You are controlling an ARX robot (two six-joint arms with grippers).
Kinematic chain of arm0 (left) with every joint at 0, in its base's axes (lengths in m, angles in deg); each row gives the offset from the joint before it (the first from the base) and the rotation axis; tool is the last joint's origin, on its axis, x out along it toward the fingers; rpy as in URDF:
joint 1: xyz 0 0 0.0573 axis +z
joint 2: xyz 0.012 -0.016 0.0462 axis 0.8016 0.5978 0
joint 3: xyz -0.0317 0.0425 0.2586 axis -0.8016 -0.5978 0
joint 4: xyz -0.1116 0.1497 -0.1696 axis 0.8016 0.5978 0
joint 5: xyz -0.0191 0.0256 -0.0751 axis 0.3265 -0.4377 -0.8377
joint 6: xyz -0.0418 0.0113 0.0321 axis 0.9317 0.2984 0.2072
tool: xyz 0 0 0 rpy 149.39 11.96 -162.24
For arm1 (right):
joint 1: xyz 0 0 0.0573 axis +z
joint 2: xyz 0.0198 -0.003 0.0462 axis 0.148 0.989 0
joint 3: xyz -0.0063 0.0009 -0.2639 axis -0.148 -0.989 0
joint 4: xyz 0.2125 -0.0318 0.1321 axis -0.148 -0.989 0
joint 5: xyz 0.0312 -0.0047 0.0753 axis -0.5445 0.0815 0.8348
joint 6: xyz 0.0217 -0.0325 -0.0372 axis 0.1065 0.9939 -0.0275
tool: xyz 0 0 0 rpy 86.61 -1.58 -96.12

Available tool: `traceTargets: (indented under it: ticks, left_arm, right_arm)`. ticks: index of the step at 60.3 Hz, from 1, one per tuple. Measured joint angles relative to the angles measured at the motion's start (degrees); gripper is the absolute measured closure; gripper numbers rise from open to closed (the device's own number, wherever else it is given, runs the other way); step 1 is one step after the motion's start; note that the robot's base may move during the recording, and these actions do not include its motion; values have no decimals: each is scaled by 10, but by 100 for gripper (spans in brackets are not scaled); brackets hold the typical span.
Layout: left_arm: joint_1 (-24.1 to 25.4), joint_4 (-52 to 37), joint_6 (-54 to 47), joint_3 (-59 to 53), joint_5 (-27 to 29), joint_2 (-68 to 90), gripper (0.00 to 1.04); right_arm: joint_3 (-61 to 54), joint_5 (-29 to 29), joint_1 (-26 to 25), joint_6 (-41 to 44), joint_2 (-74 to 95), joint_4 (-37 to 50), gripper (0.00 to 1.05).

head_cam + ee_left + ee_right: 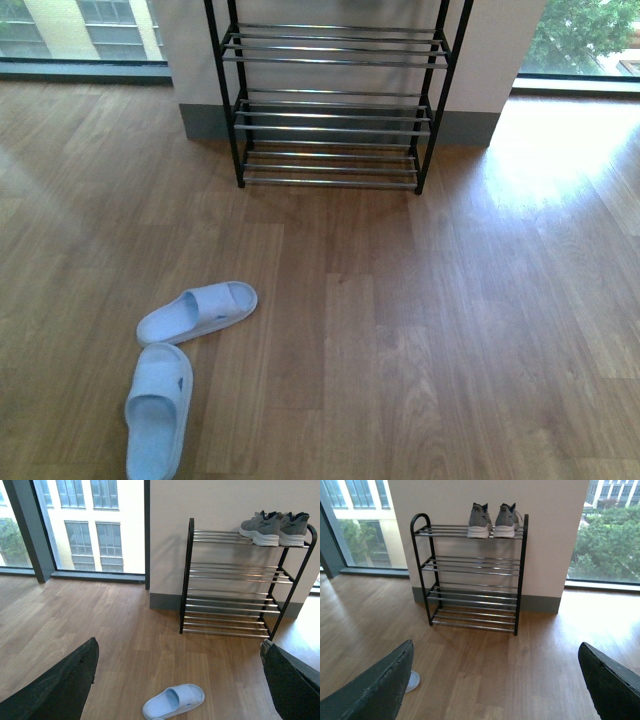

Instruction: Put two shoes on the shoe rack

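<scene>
Both pincers are spread wide and hold nothing: in its own wrist view the left pincer (pixel 179 645) shows only as two dark fingers (pixel 60 690) at the outer edges of the picture, with a pale blue slide on the floor (pixel 130 645) in view between them. The right pincer (pixel 496 645) looks the same, its fingers (pixel 375 690) far apart and touching nothing. Neither arm shows in the front view. As for the task, the grey sneakers (pixel 492 520) stand side by side on the top tier of the rack (pixel 470 592), close to one end post; the left wrist view has them (pixel 274 527) there too, soles flat on the bars. That pair looks placed, so if the sneakers are the two shoes meant, I judge the work done. The lower tiers of the rack (pixel 330 125) are bare in every view. The pale blue slides lie on the floor (pixel 450 350), well apart from the rack and toward the robot's left: one slide (pixel 197 312) is turned at an angle, and the other (pixel 158 410) lies just beside it, closer to the robot. If the slides count as well, both would need lifting from the floor and carrying across to a free tier, and neither pincer is near them.
</scene>
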Motion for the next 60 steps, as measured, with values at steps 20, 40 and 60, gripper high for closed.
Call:
traceTargets:
  ticks: [20,40,60]
  left_arm:
    - [0,0,0,0,0,0,9]
    - [0,0,0,0,2,0,9]
    - [0,0,0,0,0,0,9]
  right_arm:
    - [0,0,0,0,0,0,9]
    - [0,2,0,0,-1,-1,9]
    - [0,2,0,0,0,-1,9]
